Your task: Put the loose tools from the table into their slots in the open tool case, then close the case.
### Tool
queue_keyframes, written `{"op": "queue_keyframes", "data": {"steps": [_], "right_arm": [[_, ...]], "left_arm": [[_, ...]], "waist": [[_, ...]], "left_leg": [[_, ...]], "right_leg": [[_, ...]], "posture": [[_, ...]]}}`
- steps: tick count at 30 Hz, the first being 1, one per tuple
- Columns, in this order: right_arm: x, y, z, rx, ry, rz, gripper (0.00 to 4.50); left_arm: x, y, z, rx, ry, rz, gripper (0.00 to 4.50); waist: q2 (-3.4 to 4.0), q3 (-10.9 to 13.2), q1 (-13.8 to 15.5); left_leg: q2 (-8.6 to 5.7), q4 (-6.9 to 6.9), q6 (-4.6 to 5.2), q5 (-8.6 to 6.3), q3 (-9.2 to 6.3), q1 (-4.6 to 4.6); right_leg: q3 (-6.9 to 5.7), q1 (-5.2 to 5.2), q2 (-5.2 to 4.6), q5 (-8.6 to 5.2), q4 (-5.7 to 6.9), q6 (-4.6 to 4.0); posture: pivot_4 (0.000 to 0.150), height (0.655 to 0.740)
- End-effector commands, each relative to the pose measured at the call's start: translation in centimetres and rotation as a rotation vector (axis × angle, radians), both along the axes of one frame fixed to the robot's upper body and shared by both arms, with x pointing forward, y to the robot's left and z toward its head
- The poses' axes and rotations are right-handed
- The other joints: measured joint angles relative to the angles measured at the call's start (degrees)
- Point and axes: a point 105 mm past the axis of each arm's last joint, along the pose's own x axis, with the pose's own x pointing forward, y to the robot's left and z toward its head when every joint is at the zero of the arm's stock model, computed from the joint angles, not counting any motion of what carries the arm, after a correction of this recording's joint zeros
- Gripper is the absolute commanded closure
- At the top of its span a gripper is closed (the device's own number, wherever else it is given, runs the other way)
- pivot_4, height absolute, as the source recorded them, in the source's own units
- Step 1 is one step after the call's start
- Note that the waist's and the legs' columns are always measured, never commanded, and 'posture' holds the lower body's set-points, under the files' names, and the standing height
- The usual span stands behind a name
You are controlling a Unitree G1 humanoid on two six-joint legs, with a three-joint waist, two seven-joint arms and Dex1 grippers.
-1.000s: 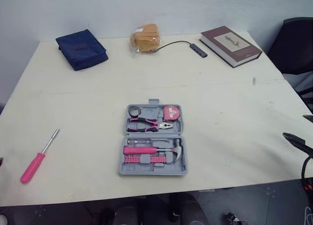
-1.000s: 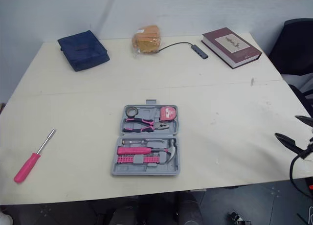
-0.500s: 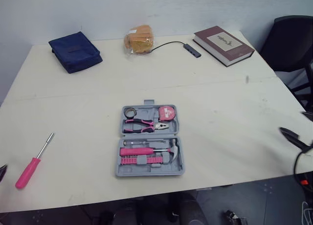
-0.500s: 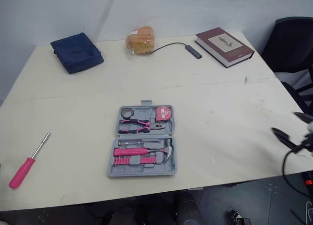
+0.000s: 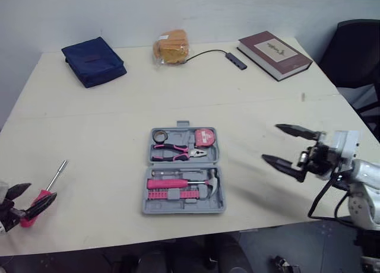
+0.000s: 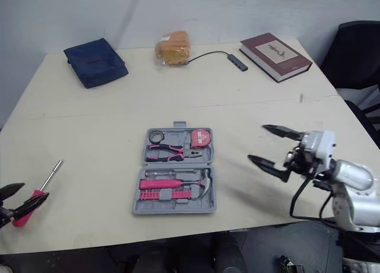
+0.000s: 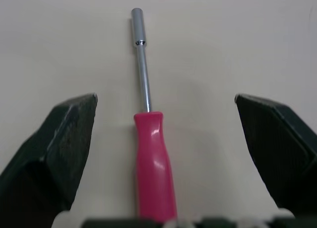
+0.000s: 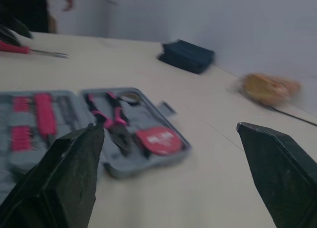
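1. Both arms have swung in since a moment ago. At near left, our left gripper [image 7: 164,99] straddles the pink screwdriver [image 7: 154,158], jaws wide, aligned along it for a grasp.
2. At right, our right gripper [image 5: 271,143] hovers wide and empty, probably waiting for the lid.
3. Between them, the tool case [image 5: 178,209] lies open on the table [image 5: 178,95], ready for the screwdriver.

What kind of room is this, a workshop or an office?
Probably an office or lab room: a plain table against a bare wall, a black office chair beside it, a book on top.
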Motion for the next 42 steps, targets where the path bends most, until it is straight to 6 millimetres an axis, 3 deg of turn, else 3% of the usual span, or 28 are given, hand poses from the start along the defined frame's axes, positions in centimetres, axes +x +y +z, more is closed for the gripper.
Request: {"op": "queue_keyframes", "data": {"steps": [1,9,12,19,22,25,28,30,36,42], "right_arm": [[-1.7,1.7,1.2,0.013,-0.067,0.106,0.03],[-3.3,3.2,0.6,-0.021,-0.090,0.227,0.03],[-3.6,3.4,0.1,-0.045,-0.079,0.257,0.00],[-3.1,3.3,0.1,-0.050,-0.074,0.252,0.00],[-3.1,3.2,0.0,-0.056,-0.069,0.249,0.00],[-3.2,2.8,-0.4,-0.081,-0.075,0.248,0.00],[-3.0,2.2,-0.2,-0.083,-0.085,0.219,0.00],[-3.0,2.0,-0.3,-0.089,-0.081,0.211,0.00],[-3.5,1.6,-1.1,-0.120,-0.005,0.237,0.00],[-3.6,1.3,-1.4,-0.130,0.038,0.223,0.00]], "left_arm": [[-1.3,0.8,0.2,0.022,0.015,0.043,0.00],[-2.4,0.5,-1.9,-0.048,0.079,0.076,0.00],[-2.1,0.1,-2.2,-0.058,0.067,0.074,0.85],[-0.6,-1.0,-1.7,-0.069,-0.007,0.019,3.95],[-0.2,-1.7,-1.2,-0.070,-0.052,-0.017,3.94],[0.9,-4.3,1.6,-0.064,-0.241,-0.170,3.94],[2.5,-9.7,4.6,-0.041,-0.349,-0.398,3.94],[3.1,-12.5,5.5,-0.059,-0.375,-0.486,3.94],[2.9,-21.0,6.1,-0.053,-0.269,-0.900,3.94],[3.2,-24.5,4.3,0.047,-0.120,-1.077,3.94]], "waist": [[0.00,0.00,-0.01],[-0.11,-0.06,1.12],[-0.11,-0.06,1.31],[-0.16,-0.09,1.32],[-0.17,-0.10,1.30],[-0.18,-0.10,1.30],[-0.30,-0.12,1.49],[-0.28,-0.12,1.84],[-0.18,-0.07,1.27],[0.01,-0.06,1.38]], "left_leg": [[-0.01,0.00,0.02,-0.01,0.01,0.00],[-0.05,0.05,0.13,-0.06,0.01,0.00],[-0.04,0.05,0.16,-0.08,0.01,0.01],[-0.08,0.06,0.16,-0.06,0.00,0.00],[-0.08,0.07,0.16,-0.06,0.00,0.00],[-0.07,0.07,0.15,-0.06,0.00,-0.01],[-0.06,0.11,0.13,-0.04,-0.02,-0.04],[-0.15,0.13,0.16,-0.02,-0.07,-0.03],[-0.14,0.12,0.16,0.00,-0.01,0.02],[-0.13,0.12,0.10,0.01,0.03,0.06]], "right_leg": [[0.00,0.00,0.00,0.00,0.00,0.00],[-0.01,0.01,-0.06,0.00,-0.02,0.01],[-0.02,0.01,-0.06,0.00,-0.01,0.00],[-0.02,0.02,-0.09,0.00,0.00,0.01],[-0.02,0.02,-0.09,0.01,0.00,0.01],[-0.02,0.02,-0.09,0.01,-0.01,0.01],[-0.04,0.03,-0.09,0.01,-0.01,0.02],[-0.04,0.10,-0.15,0.04,-0.01,0.07],[0.03,0.16,0.04,0.07,-0.05,0.11],[0.11,0.16,0.41,0.06,-0.05,0.09]], "posture": [[0.150,0.7400],[0.150,0.7400],[0.150,0.7400],[0.150,0.7400],[0.150,0.7400],[0.150,0.7400],[0.150,0.7400],[0.150,0.7400],[0.150,0.7400],[0.150,0.7400]]}}
